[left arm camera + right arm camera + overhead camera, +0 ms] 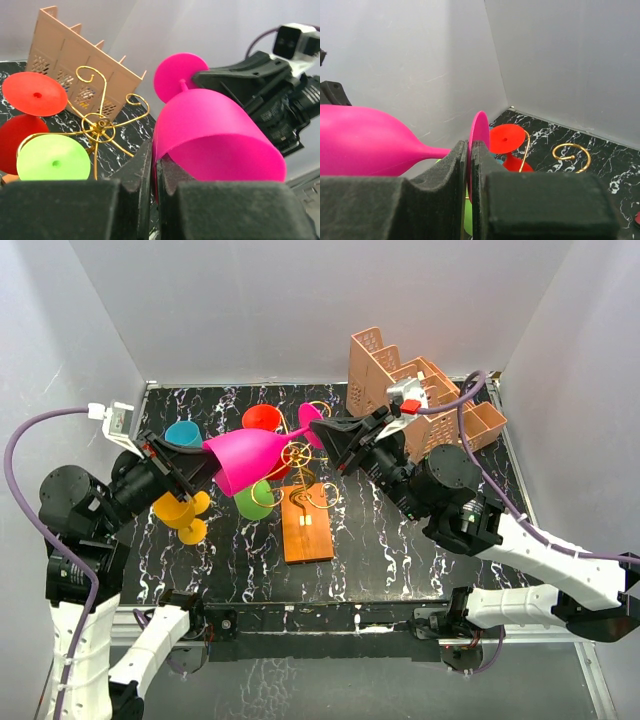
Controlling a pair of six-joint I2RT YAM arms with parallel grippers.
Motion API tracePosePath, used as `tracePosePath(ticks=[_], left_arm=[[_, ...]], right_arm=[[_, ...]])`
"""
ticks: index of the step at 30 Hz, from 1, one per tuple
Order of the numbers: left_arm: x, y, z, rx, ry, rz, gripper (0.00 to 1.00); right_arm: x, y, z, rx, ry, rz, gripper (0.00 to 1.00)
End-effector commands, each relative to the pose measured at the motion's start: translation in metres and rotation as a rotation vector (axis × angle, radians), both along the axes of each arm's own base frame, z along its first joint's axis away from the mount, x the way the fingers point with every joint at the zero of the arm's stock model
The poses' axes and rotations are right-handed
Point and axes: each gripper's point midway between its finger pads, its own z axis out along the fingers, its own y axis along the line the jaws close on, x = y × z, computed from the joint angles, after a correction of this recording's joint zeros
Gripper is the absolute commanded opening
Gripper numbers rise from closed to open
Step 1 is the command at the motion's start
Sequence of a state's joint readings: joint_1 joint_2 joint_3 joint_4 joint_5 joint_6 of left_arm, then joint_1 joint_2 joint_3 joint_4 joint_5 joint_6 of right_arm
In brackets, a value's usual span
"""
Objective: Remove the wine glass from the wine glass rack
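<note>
Holding the pink wine glass [255,462] level over the wine glass rack [297,455], with left gripper [200,468] clamped on bowl rim and right gripper [325,432] clamped on foot disc. Could snap the stem if pulled opposite ways, or snag a gold scroll

In the right wrist view the pink wine glass [365,145] is cut by the left edge, its foot half sunk between the fingers [445,190]; overhead its bowl hides part of the green glass [252,503]
</note>
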State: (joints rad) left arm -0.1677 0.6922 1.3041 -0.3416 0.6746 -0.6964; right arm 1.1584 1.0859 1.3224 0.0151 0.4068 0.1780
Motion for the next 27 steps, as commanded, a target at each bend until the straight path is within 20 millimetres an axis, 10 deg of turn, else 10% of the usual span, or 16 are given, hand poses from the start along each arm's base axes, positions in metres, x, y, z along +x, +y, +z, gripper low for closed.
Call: tracePosePath(ticks=[1, 12, 19, 27], left_arm=[[0.009, 0.004, 0.004, 0.016, 0.013, 0.047, 0.00], [0.027, 0.058, 0.041, 0.030, -0.058, 0.417, 0.00], [0.062, 0.121, 0.039, 0.071, 0.039, 0.803, 0.00], [0.140, 0.146, 0.000, 0.296, 0.198, 0.986, 0.00]], right_arm=[[-0.011, -0.011, 0.047, 0.087, -0.099, 0.019, 0.10], [-0.006, -0.058, 0.052, 0.110, -0.150, -0.129, 0.62], [-0.008, -0.088, 0.054, 0.117, -0.165, -0.198, 0.65], [-0.010, -0.110, 0.041, 0.096, -0.138, -0.236, 0.66]])
